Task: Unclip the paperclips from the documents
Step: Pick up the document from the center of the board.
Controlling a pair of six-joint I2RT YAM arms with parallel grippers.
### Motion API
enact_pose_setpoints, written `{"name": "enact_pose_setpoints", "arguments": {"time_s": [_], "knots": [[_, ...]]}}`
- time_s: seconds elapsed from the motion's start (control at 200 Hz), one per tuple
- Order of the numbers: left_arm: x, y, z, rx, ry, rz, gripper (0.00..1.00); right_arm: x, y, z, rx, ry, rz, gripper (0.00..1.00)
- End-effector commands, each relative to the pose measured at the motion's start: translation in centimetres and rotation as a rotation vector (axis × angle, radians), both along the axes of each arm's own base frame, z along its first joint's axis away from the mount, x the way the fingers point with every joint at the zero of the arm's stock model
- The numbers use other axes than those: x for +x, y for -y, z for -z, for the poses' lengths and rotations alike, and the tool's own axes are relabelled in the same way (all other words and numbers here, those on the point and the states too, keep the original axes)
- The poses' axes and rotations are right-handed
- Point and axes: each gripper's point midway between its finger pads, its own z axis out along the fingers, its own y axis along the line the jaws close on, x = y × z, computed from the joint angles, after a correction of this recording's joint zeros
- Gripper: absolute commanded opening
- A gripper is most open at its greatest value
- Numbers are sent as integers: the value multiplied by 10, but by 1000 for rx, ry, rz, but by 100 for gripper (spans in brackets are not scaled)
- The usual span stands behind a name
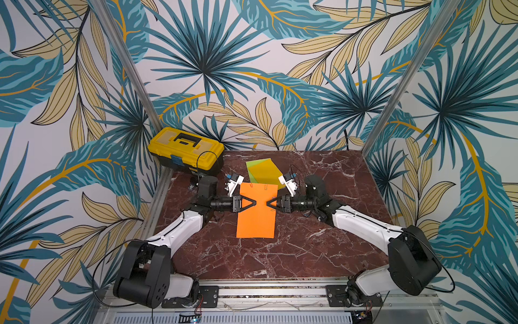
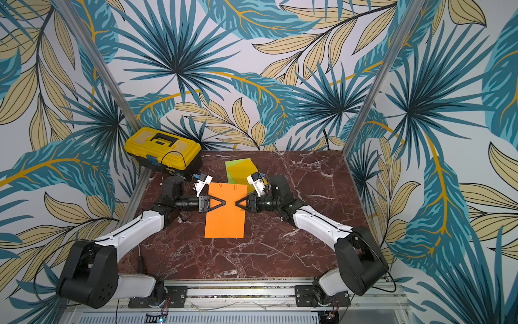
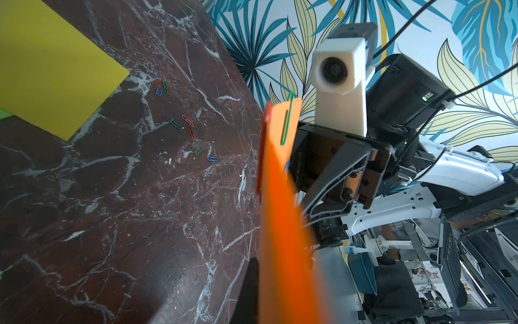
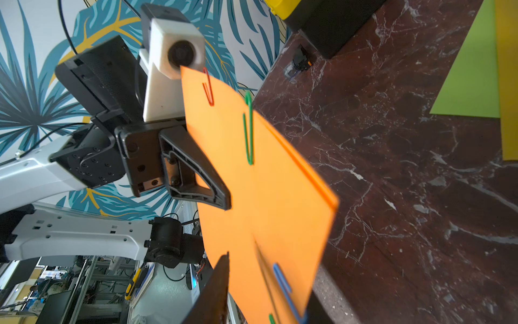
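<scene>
Left gripper [image 1: 254, 202] clamped on orange sheet [image 1: 256, 221]; right gripper [image 1: 268, 204] jaws apart astride its edge; wire paperclips [image 3: 174, 123] loose on marble table [image 1: 308, 246]

blue clip [image 4: 283, 286] blurred, lime doc [image 4: 471, 78] partly under yellow doc [image 4: 508, 98], both cropped

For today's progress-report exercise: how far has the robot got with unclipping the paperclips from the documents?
Done: loose paperclips lie on the marble; the yellow sheet and green sheet lie aside. In hand: left gripper pinches the orange sheet; right gripper stands open at a blue clip. Left: red clip and two green clips.
</scene>
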Motion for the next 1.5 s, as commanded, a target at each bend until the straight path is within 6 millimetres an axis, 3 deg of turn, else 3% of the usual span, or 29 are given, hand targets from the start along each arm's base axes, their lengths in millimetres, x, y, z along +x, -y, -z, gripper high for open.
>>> {"name": "enact_pose_setpoints", "arguments": {"time_s": [0.0, 0.235, 0.571, 0.711, 1.102, 1.232, 1.357, 1.497], "knots": [[-5, 3, -15, -20, 78, 43, 0, -10, 9, 2, -41, 17, -21, 39], [-20, 10, -26, -53, 107, 125, 0, -13, 17, -12, -47, 73, -65, 50], [-38, 21, -34, -85, 107, 214, 0, -9, 8, -33, 53, 102, -120, 50], [-40, 22, -35, -87, 105, 219, 0, -12, 9, -35, 68, 104, -139, 42], [-42, 25, -33, -91, 86, 239, 0, -14, 8, -36, 85, 107, -153, 0], [-40, 25, -33, -85, 90, 224, 0, -16, 9, -33, 80, 107, -155, 0], [-35, 25, -36, -78, 94, 199, 19, -18, 10, -31, 78, 106, -155, 0], [-28, 23, -40, -69, 107, 166, 23, -19, 12, -30, 89, 108, -144, 0]]}}
